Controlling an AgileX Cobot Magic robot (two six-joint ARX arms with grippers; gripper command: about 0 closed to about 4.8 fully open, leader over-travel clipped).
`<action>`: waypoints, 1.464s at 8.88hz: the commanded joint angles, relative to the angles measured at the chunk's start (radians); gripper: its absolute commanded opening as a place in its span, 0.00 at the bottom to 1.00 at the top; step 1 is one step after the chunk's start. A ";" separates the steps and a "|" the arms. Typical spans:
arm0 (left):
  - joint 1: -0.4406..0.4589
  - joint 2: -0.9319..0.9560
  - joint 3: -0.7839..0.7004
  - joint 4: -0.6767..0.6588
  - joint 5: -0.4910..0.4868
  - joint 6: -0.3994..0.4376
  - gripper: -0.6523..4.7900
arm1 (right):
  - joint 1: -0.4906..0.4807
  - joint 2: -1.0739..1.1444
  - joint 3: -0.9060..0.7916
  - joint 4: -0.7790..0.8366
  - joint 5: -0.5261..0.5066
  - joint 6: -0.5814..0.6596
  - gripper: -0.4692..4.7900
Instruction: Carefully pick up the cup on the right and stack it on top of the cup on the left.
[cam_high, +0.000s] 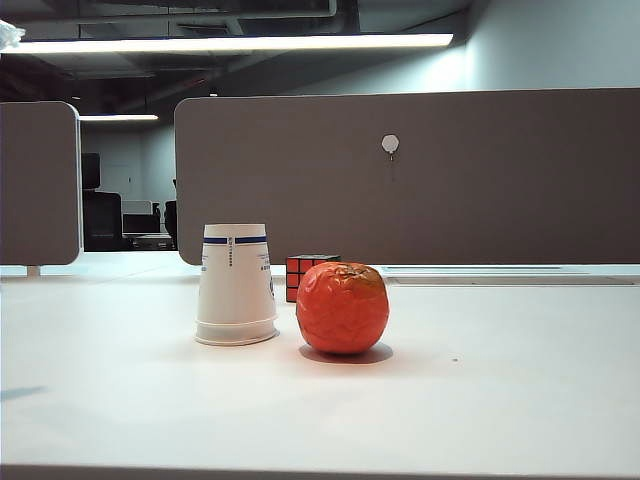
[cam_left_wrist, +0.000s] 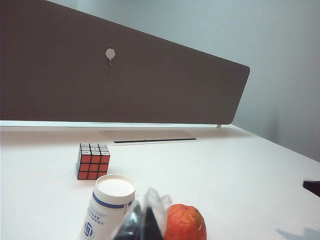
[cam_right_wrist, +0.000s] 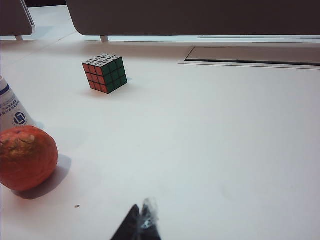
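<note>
Orange fruit (cam_high: 342, 308) on table (cam_high: 500, 380), Rubik's cube (cam_high: 303, 272) behind.

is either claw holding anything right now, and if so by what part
Nothing is held. The right claw is shut on nothing above bare table. The left claw shows closed tips near the stacked cups and the orange fruit, gripping neither.

Dark, tape-wrapped fingertips are all that shows of the two arms.

The left gripper (cam_left_wrist: 146, 226) shows near the orange fruit (cam_left_wrist: 185, 223) as black tapered fingers pressed together, sheathed in glossy, crinkled clear film that catches the light; the right gripper (cam_right_wrist: 139, 226), farther from that fruit (cam_right_wrist: 25, 157), shows a black wedge-shaped tip with a scrap of the same shiny wrap, its fingers closed to a point; neither shows any legible screws, cables or markings.
</note>
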 joint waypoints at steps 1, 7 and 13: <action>-0.001 0.000 0.002 0.013 0.007 0.001 0.12 | 0.000 -0.002 -0.011 0.033 -0.035 -0.004 0.09; -0.001 0.000 0.002 -0.050 0.006 0.005 0.11 | 0.000 -0.002 -0.045 0.019 -0.056 -0.011 0.09; 0.000 0.000 0.002 -0.194 -0.072 0.028 0.11 | 0.000 -0.002 -0.045 0.016 -0.005 -0.030 0.09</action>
